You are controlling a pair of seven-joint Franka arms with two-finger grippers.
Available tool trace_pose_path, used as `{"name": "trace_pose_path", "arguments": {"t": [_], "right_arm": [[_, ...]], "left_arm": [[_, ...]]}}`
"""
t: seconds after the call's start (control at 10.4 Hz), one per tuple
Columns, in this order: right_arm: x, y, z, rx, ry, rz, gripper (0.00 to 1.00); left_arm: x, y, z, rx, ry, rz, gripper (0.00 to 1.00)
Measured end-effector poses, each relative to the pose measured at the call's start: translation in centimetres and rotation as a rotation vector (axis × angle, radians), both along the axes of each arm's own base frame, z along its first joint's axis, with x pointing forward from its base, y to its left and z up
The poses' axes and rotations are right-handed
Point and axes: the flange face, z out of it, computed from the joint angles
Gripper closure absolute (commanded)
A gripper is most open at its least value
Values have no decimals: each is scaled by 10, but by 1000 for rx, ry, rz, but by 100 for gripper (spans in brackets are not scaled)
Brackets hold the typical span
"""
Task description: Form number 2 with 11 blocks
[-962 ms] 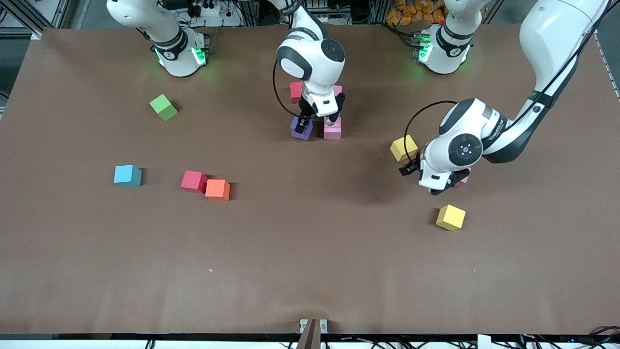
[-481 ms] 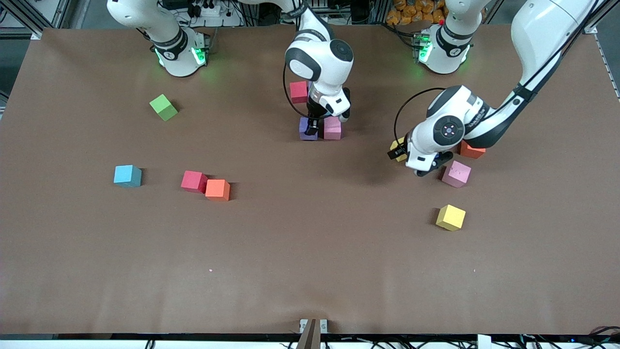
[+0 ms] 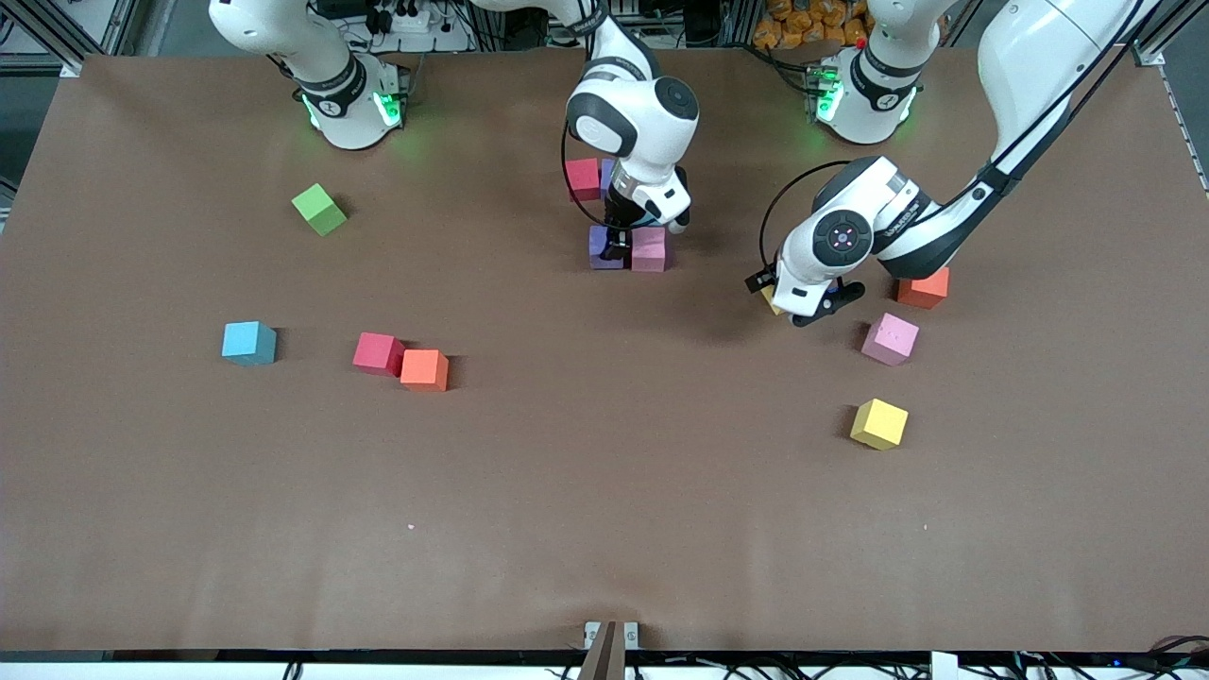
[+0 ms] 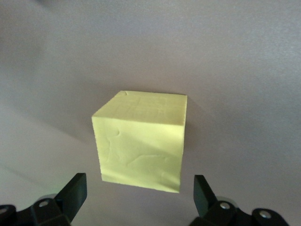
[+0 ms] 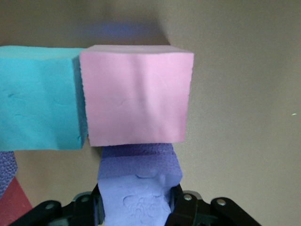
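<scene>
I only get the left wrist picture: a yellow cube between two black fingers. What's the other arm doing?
Observer: The right gripper is shut on a purple block, low at the table near the robots' bases.
Operator: Is anything next to it?
Observer: Yes, a pink block sits right beside the purple one.
Operator: Are there more yellow ones?
Observer: One more. The second yellow block lies nearer the front camera than the yellow cube that your open left gripper straddles.
</scene>
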Motion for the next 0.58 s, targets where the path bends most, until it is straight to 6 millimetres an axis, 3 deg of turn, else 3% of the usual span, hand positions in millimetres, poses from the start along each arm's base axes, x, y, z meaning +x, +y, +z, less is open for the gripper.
{"name": "trace_pose_path", "arguments": {"t": [0.38, 0.58], "right_arm": [[1, 5, 6, 12, -6, 8, 91], [1, 5, 0, -1, -2, 23, 91]], "left_arm": [[8, 8, -4, -10, -36, 8, 0], [8, 12, -9, -8, -43, -1, 0]]}}
